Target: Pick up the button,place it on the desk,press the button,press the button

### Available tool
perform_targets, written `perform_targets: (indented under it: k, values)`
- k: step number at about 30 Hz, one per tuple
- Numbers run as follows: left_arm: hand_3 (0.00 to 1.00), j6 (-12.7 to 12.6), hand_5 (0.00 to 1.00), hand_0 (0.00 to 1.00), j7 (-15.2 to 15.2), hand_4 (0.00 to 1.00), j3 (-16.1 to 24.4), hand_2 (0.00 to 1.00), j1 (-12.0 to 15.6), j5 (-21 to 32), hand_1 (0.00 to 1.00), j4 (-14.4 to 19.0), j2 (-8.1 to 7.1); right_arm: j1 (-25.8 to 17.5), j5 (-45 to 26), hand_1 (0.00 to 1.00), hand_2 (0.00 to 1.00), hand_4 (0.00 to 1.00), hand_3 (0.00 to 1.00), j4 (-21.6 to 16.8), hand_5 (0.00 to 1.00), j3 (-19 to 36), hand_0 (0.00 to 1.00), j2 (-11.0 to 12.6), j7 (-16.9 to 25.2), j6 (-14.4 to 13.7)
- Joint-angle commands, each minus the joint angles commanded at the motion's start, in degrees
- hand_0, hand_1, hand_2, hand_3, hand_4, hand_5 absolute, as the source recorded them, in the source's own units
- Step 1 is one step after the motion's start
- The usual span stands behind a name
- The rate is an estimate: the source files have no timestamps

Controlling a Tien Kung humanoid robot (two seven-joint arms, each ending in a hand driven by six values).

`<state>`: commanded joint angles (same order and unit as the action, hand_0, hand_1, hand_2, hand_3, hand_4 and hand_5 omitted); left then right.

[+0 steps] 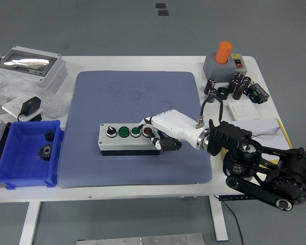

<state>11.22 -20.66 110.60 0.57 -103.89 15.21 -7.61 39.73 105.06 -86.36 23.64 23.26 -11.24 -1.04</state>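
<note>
Button box [129, 139]: grey rectangular housing with a darker base, lying flat on the blue-grey mat [137, 97], in its front half, long side parallel to the table's near edge.
Controls, left to right: one black rotary knob [111, 131], two green buttons [124, 131], one red button [148, 131].
Right hand [160, 128]: white, reached in from the right over the box's right end; one fingertip [142, 123] extended above the controls between the second green button and the red one, other fingers curled under at the box's right edge. Nothing grasped. Contact with a button could not be confirmed.
Table [143, 62]: white.
Blue bin [26, 153]: left of the mat, containing dark gears [45, 151].
</note>
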Motion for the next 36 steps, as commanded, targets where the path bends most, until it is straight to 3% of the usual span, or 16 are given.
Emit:
perform_targets:
  k: [14, 25, 31, 36]
  values:
    - [0.874, 0.0, 0.889, 0.803, 0.0, 0.967, 0.0, 0.737, -0.1, 0.0, 0.783, 0.1, -0.14, 1.7, 0.1, 0.098, 0.150, 0.164, 0.747, 3.3, 0.144, -2.8, 0.064, -1.9, -0.7, -0.4]
    - [0.874, -0.1, 0.893, 0.803, 0.2, 0.969, -0.1, 0.736, -0.1, 0.1, 0.783, 0.0, -0.17, 1.9, 2.6, 0.091, 0.149, 0.165, 0.739, 3.8, 0.127, -3.4, 0.063, -1.6, -1.3, -1.3]
    - [0.874, -0.2, 0.895, 0.803, 0.4, 0.969, 0.0, 0.736, 0.0, 0.1, 0.783, 0.0, -0.12, 0.0, -3.6, 0.091, 0.150, 0.176, 0.739, 1.3, 0.116, 1.3, 0.065, -0.1, 3.8, -1.7]
    - [0.874, -0.2, 0.895, 0.803, 0.0, 0.969, -0.2, 0.736, 0.2, 0.4, 0.783, 0.1, -0.01, -4.0, -10.7, 0.091, 0.150, 0.176, 0.739, -2.1, 0.116, 7.9, 0.065, 1.0, 8.6, -1.2]
